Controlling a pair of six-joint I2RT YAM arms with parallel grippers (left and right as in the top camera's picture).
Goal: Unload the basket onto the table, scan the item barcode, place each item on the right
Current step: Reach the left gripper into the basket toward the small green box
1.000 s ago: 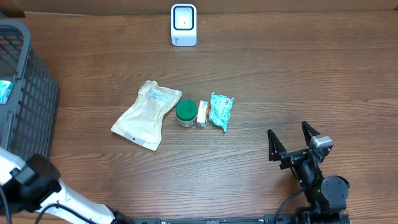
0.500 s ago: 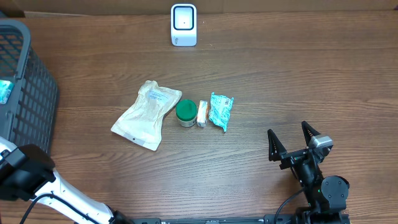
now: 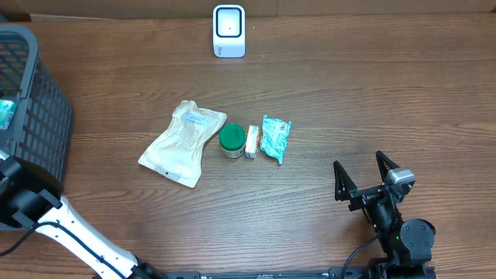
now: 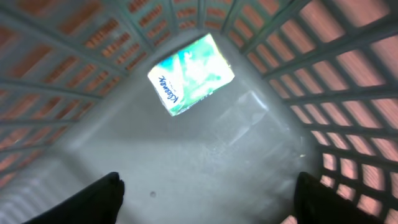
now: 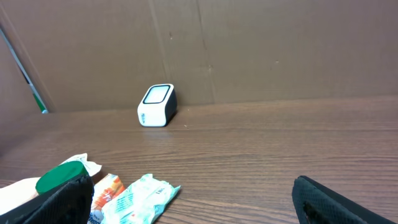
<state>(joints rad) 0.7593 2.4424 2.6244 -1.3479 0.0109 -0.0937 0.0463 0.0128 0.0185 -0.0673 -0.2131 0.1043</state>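
DESK: Where are the goods to be scanned?

PHOTOGRAPHER: Four lie in a row at the middle of the wooden tabletop (image 3: 372, 93): a beige pouch (image 3: 184, 143) at the left end, a green-lidded jar (image 3: 232, 141) just beside it, a small orange-and-white packet (image 3: 253, 142) against the jar, and a teal packet (image 3: 275, 138) at the right end. A fifth, a teal-and-white tissue pack (image 4: 191, 74), lies flat on the floor of the dark mesh basket (image 3: 39, 101) at the tabletop's left edge.

DESK: And the scanner?

PHOTOGRAPHER: The white barcode scanner (image 3: 229, 31) stands upright at the far edge, well apart from the row, with a cardboard wall (image 5: 280, 50) behind it.

DESK: What of the left tool?

PHOTOGRAPHER: The left tool (image 4: 208, 190) is pictured above the basket floor, mesh walls on every side. Its dark fingers (image 4: 106, 196) stand wide apart with nothing between them. The tissue pack lies beyond them, untouched.

DESK: The right?

PHOTOGRAPHER: The right tool (image 3: 359, 163) sits over the near right part of the tabletop, jaws spread wide and empty, aimed toward the far edge. It is well apart from the teal packet, the nearest of the row. Its wrist view shows the jar, both packets and the scanner ahead.
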